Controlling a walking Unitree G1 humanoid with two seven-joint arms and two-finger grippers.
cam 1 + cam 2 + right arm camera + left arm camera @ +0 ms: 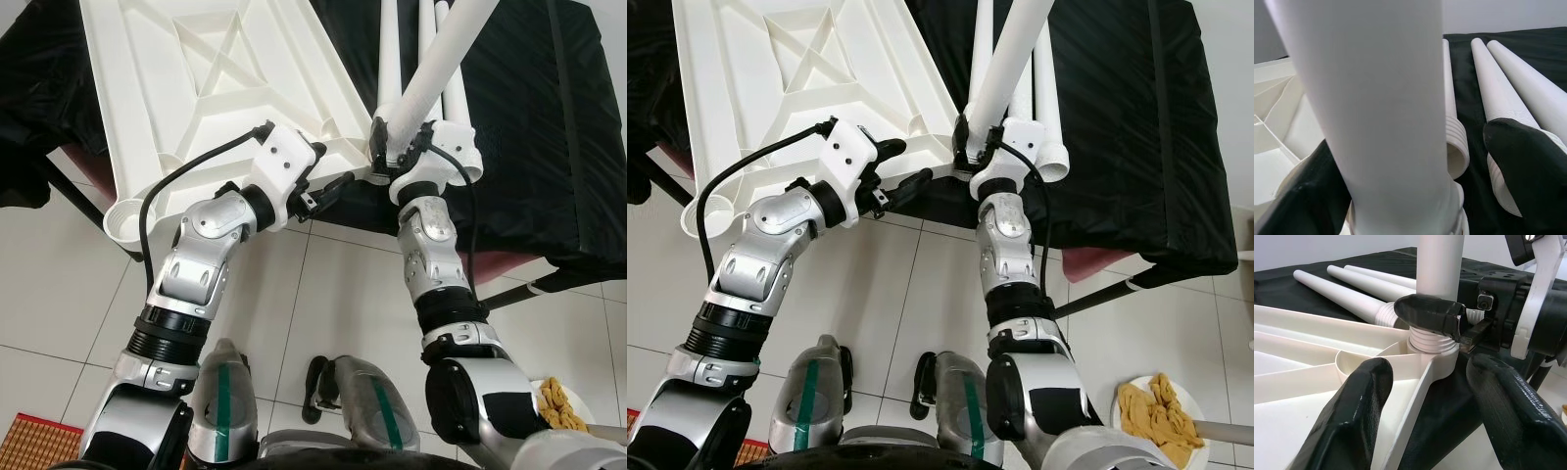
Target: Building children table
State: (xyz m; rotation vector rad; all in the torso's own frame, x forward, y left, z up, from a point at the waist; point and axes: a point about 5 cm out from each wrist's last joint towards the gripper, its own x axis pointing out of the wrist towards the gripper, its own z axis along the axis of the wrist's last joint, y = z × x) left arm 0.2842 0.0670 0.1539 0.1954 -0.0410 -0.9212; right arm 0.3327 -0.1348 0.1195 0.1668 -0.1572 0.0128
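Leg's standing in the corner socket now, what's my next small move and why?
Probably turn the right gripper to screw the leg further in: threads still show above the tabletop's socket. The left gripper sits open at that corner.

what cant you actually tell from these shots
- How far the upright table leg is screwed into the corner socket: in the left wrist view the right gripper wraps the threads.
- Far end of the tabletop: cut off by the top edge of both eye views.
- The spare legs: their far ends run out of frame in the eye views.
- What holds up the black cloth: covered by the cloth.
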